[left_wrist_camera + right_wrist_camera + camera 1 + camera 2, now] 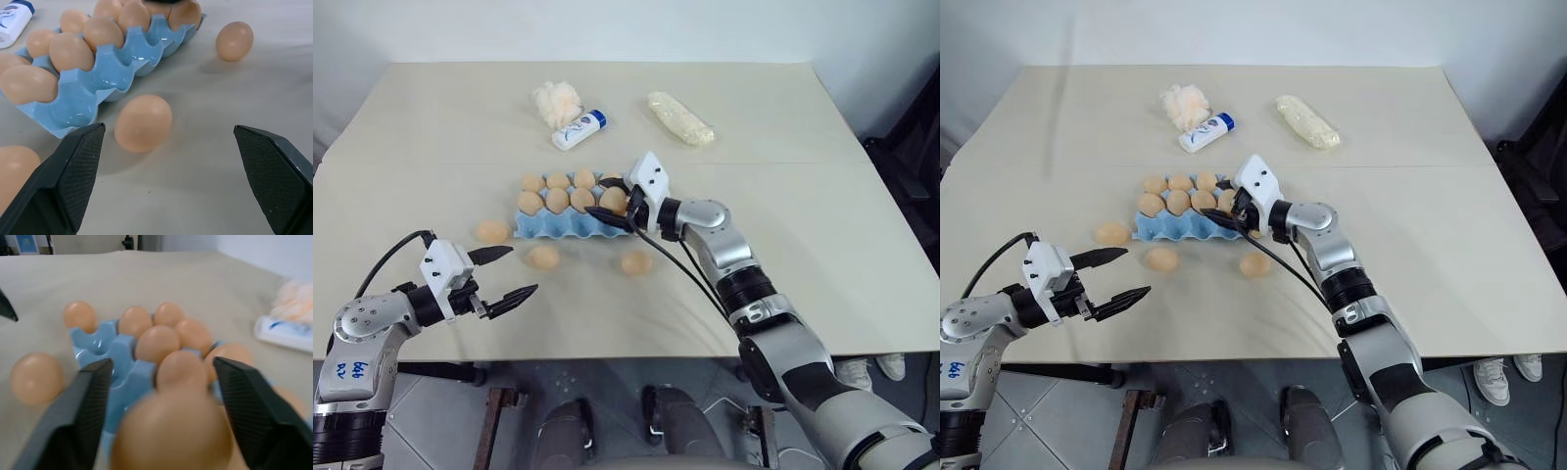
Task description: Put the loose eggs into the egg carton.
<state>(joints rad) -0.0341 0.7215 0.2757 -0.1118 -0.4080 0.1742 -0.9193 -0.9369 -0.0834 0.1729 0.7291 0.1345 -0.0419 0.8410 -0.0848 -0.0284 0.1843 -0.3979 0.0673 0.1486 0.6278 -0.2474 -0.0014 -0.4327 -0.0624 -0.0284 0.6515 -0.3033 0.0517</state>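
While the table (783,196) is broad and bare enough to forgive a roll, the step in hand looks like setting an egg into the egg carton (548,227), so the care belongs at the cup. That blue tray sits mid-table with eggs in its far rows and its near row mostly empty. Over its right end, the right gripper (615,202) has its jaws spread on either side of an egg (171,435); whether it is freed or just pinched I cannot tell. I judge it best to lift straight up, not sideways, so the fingers do not nudge the neighbours. To the left, the left gripper (504,272) hangs with jaws wide and empty. Three loose eggs (543,257) lie just in front of the carton.
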